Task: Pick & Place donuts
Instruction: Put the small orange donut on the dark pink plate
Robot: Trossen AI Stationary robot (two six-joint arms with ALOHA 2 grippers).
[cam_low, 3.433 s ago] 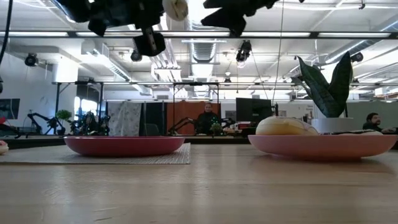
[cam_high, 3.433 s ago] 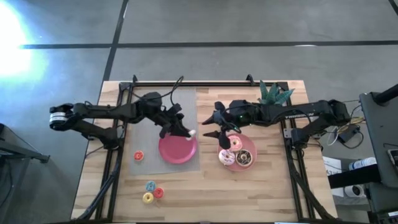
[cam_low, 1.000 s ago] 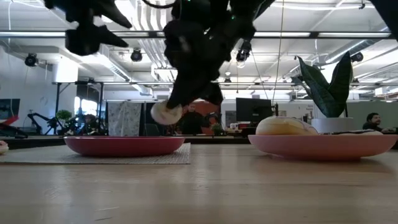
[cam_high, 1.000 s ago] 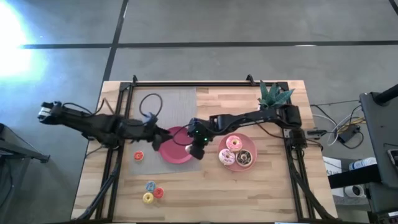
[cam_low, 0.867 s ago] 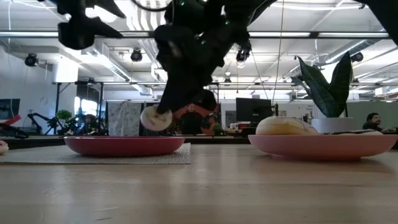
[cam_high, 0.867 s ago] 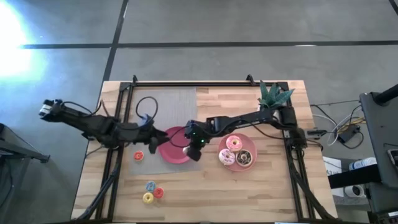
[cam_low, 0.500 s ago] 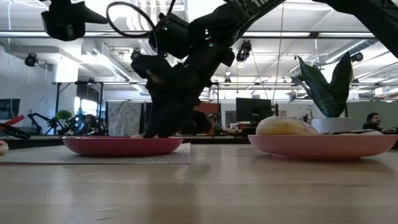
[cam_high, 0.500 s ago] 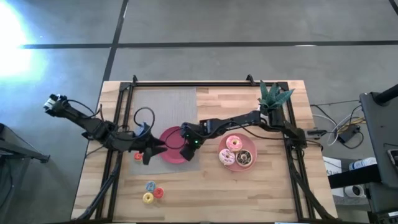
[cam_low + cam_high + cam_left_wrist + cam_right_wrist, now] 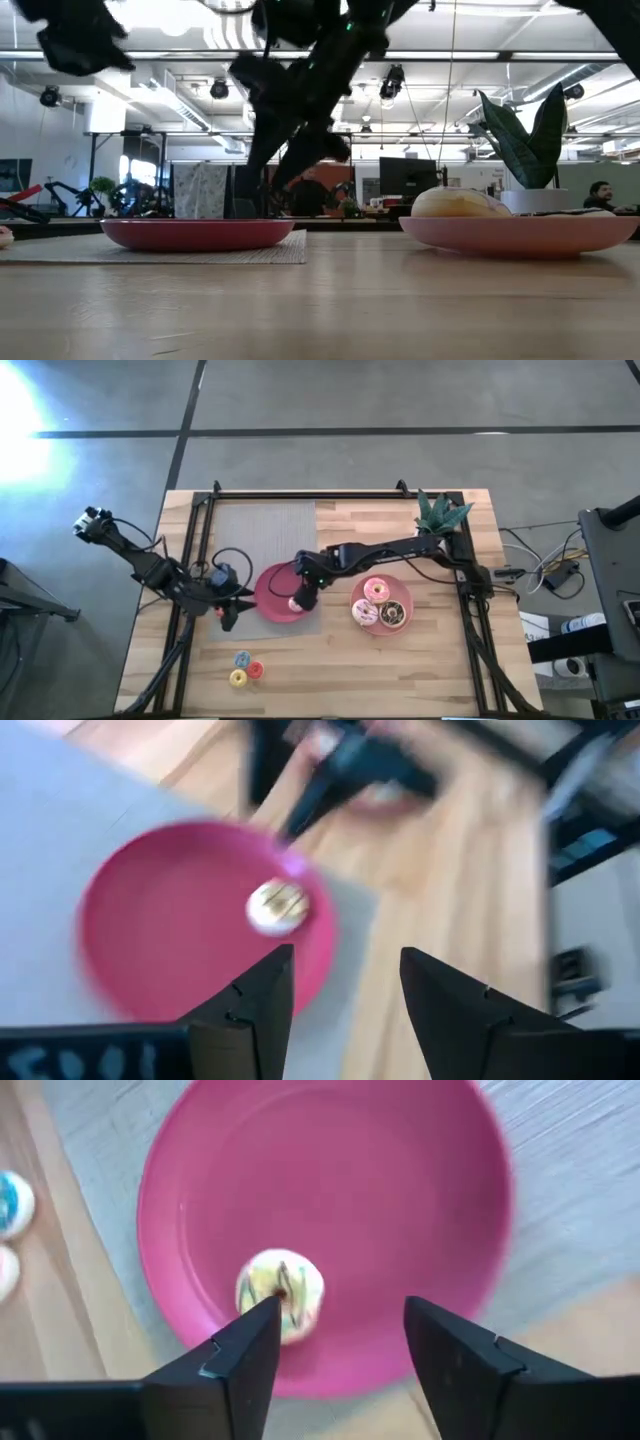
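A small white donut with dark stripes (image 9: 280,1292) lies on the left pink plate (image 9: 272,592), near the plate's near right rim, and also shows in the left wrist view (image 9: 278,907). My right gripper (image 9: 340,1330) hangs open just above it and touches nothing; in the high view it (image 9: 300,594) stands over that plate's right side. My left gripper (image 9: 345,980) is open and holds nothing, and sits left of the plate (image 9: 230,607). The right pink plate (image 9: 400,622) holds three larger donuts (image 9: 378,591).
A grey mat (image 9: 262,530) lies under the left plate. Three tiny donuts (image 9: 243,668) sit near the table's near left. A potted plant (image 9: 440,510) stands at the far right. Bare wood lies along the near edge.
My right gripper came down onto the left plate with the white donut, opened and let it go, then rose a little. The donut now lies on the plate. My left gripper drew back from the plate toward the table's left edge and opened partway.
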